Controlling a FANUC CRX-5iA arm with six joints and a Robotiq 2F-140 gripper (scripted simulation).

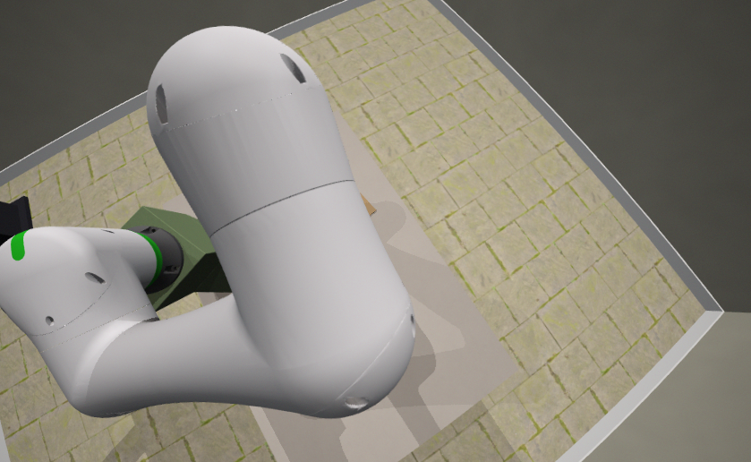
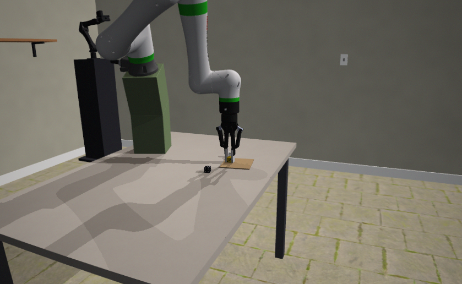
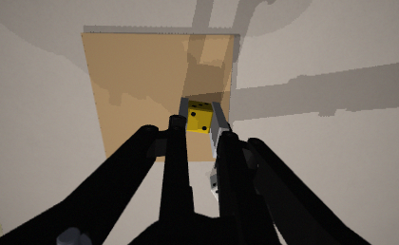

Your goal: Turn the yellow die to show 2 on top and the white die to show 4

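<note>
My gripper [image 3: 198, 111] is shut on the yellow die [image 3: 199, 120], and it shows in the exterior view as well [image 2: 228, 155]. The die [image 2: 228, 160] is low over the tan mat [image 2: 237, 163], near the mat's edge; I cannot tell whether it touches. In the wrist view the face towards the camera shows two pips. The mat [image 3: 160, 90] lies flat under it. A white die [image 3: 214, 182] peeks out beside my right finger, off the mat, mostly hidden. The black die [image 2: 207, 169] sits on the table left of the mat.
In the top view the arm hides the dice; only a corner of the mat [image 1: 369, 205] shows. A green pedestal [image 2: 148, 113] and a black column [image 2: 96, 109] stand at the table's back left. The table's right edge is close to the mat.
</note>
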